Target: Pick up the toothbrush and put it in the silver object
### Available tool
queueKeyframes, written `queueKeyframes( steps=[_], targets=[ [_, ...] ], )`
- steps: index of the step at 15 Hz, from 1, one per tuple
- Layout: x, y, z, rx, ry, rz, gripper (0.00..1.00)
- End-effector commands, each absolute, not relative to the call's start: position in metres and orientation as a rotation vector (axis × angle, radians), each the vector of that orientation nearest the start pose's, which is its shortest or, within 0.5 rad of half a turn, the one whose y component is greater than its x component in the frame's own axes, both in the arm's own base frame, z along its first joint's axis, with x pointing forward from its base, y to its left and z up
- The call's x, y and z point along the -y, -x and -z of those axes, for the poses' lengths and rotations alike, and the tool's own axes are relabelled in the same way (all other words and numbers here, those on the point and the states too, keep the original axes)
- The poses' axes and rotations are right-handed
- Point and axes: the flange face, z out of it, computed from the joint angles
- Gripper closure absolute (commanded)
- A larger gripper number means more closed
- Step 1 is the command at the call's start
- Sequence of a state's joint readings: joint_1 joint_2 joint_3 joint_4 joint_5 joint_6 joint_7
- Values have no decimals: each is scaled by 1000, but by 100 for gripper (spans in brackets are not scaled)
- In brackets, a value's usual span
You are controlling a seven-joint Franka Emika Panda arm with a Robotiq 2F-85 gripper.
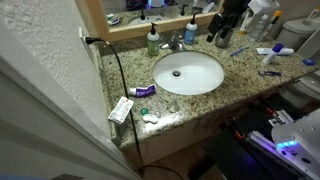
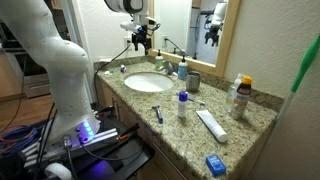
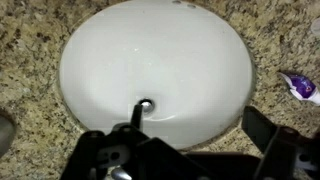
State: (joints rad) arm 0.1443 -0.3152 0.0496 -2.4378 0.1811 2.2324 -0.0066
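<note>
My gripper (image 1: 222, 30) (image 2: 140, 36) hangs high above the sink, open and empty. In the wrist view its two dark fingers (image 3: 200, 125) stand wide apart over the white sink (image 3: 150, 70). A thin light-blue toothbrush (image 1: 238, 50) lies on the granite beyond the sink; it shows small in an exterior view (image 2: 122, 68). The silver metal cup (image 2: 194, 81) stands at the back of the counter beside a soap bottle (image 2: 182, 70). I can make part of the cup out at the left edge of the wrist view.
A darker blue-purple razor (image 2: 158, 113) (image 3: 300, 88) lies near the counter's front edge. A white toothpaste tube (image 2: 211, 124), a small blue bottle (image 2: 182, 105) and an orange-capped bottle (image 2: 240, 97) stand on the counter. The faucet (image 1: 176, 42) and mirror are behind the sink.
</note>
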Motion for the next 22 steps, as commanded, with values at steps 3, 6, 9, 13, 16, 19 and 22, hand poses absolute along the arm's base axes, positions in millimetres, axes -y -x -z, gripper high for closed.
queueKeyframes(
  steps=[3, 6, 9, 13, 16, 19, 22],
  targets=[
    [-77, -460, -416, 32, 2971, 72, 0],
    [-11, -446, -381, -212, 2887, 5, 0],
    [53, -407, -340, -474, 2805, -82, 0],
    [60, -411, -338, -472, 2820, -112, 0],
    [92, -409, -326, -662, 2726, -199, 0],
    [151, -361, -323, -863, 2637, -207, 0],
    [171, -361, -321, -928, 2626, -206, 0]
  ],
)
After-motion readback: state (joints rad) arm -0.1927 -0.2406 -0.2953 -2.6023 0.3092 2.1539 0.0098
